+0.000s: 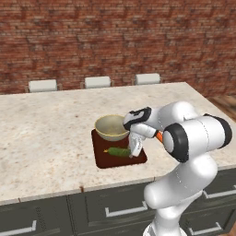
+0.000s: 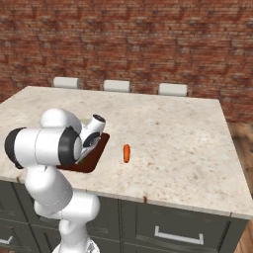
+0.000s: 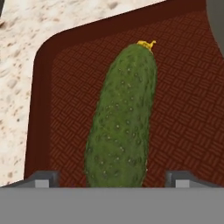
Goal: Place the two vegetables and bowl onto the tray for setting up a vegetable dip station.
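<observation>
The dark-green cucumber (image 3: 122, 127) lies flat on the reddish-brown tray (image 3: 183, 87), near its front edge. My gripper (image 3: 111, 179) hangs just above it, open, with a fingertip (image 3: 41, 179) on either side and clear of the skin. In the left base view the gripper (image 1: 134, 151) points down at the right end of the cucumber (image 1: 117, 151). The beige bowl (image 1: 111, 127) stands on the back half of the tray (image 1: 103, 161). The orange carrot (image 2: 126, 153) lies on the counter to the right of the tray (image 2: 94, 160).
The tray sits near the front edge of a speckled stone island counter (image 1: 46, 129). Three white stool backs (image 1: 97, 82) line its far side before a brick wall. My own arm (image 2: 54, 143) covers most of the tray in the right base view.
</observation>
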### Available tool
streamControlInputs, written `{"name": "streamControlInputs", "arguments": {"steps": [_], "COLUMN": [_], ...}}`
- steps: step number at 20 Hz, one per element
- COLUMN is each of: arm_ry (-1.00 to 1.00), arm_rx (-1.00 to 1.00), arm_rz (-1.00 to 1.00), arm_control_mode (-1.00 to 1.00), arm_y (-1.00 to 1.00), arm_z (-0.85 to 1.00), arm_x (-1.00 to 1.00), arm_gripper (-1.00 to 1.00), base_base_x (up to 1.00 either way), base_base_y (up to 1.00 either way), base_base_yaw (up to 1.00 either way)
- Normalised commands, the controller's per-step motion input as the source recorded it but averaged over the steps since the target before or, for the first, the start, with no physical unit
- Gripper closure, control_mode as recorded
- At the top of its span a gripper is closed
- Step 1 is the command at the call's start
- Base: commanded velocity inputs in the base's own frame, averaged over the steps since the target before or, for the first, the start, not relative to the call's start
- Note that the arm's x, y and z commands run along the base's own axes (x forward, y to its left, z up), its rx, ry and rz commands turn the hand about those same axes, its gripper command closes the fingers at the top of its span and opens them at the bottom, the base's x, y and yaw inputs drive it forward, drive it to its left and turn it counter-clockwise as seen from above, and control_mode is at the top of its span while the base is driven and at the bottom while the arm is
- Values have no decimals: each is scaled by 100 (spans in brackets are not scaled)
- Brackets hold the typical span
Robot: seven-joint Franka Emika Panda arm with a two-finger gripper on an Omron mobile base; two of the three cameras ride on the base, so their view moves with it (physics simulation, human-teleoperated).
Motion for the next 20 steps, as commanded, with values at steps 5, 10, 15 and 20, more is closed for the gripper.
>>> {"name": "streamControlInputs", "arguments": {"steps": [5,10,15,20], "arm_ry": [3,6,9,15], "arm_rx": [0,0,-2,-6], "arm_rz": [-1,-7,-18,-24], "arm_control_mode": [-100,-100,-100,-100], "arm_y": [-2,-19,-23,-21], "arm_z": [3,17,18,27], "arm_x": [-6,-8,-3,-3], "arm_gripper": [-100,-100,-100,-100], "base_base_x": [0,0,0,0], "base_base_y": [0,0,0,0], "base_base_yaw": [0,0,0,0]}}
